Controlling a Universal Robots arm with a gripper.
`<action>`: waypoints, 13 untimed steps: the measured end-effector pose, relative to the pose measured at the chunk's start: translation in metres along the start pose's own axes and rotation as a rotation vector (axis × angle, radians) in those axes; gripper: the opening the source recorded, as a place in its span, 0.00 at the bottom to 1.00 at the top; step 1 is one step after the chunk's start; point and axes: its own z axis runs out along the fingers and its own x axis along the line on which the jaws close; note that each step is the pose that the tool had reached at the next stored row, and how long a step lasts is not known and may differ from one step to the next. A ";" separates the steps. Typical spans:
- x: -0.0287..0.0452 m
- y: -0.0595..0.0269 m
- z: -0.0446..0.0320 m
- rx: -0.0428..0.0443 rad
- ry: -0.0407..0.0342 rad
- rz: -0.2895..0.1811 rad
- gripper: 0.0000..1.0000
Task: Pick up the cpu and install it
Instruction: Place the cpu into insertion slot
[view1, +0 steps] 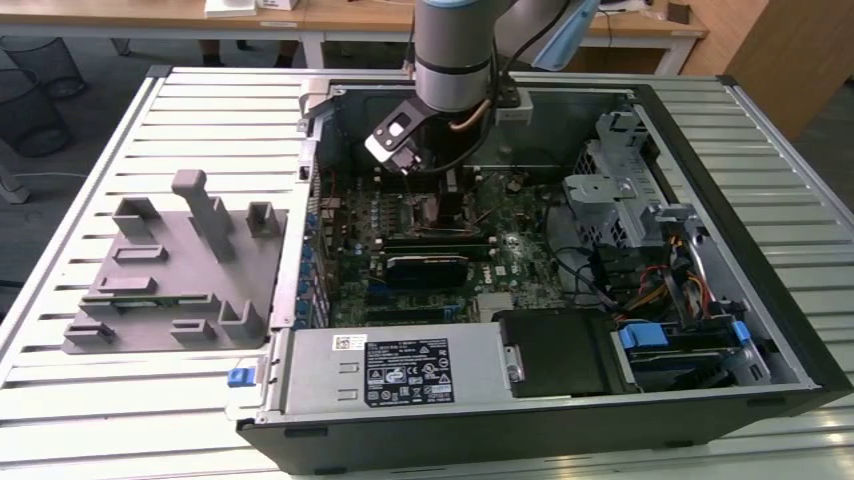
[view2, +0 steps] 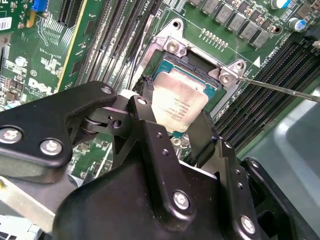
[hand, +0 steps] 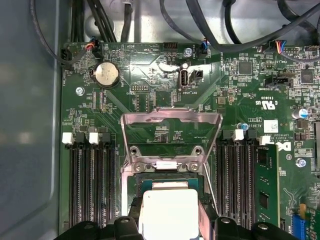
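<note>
The cpu (view2: 181, 96), a flat square chip with a silvery top, sits between my gripper's (view2: 176, 107) two black fingers (view2: 144, 111), which press on its opposite edges. It lies level in or just above the motherboard socket (view2: 200, 65); I cannot tell whether it is fully seated. In the first wrist view the cpu (hand: 167, 212) is at the socket opening, with the metal load plate (hand: 170, 131) swung up and open beyond it. In the exterior view the gripper (view1: 447, 200) reaches down into the open computer case (view1: 694, 120) over the motherboard's middle.
Memory slots (hand: 92, 180) flank the socket, one holding a green module (hand: 265, 185). The thin socket lever (view2: 280, 87) sticks out sideways. Black cables (hand: 200, 25) hang along the case wall. A grey fixture block (view1: 174, 270) lies at the exterior view's left; the power supply (view1: 387, 365) is nearby.
</note>
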 end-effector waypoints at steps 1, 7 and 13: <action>0.0002 -0.0001 0.0003 0.0000 -0.0001 0.000 0.53; 0.0017 -0.0002 0.0025 -0.0001 0.0001 0.000 0.53; 0.0022 -0.0003 0.0050 0.0000 -0.0001 0.001 0.53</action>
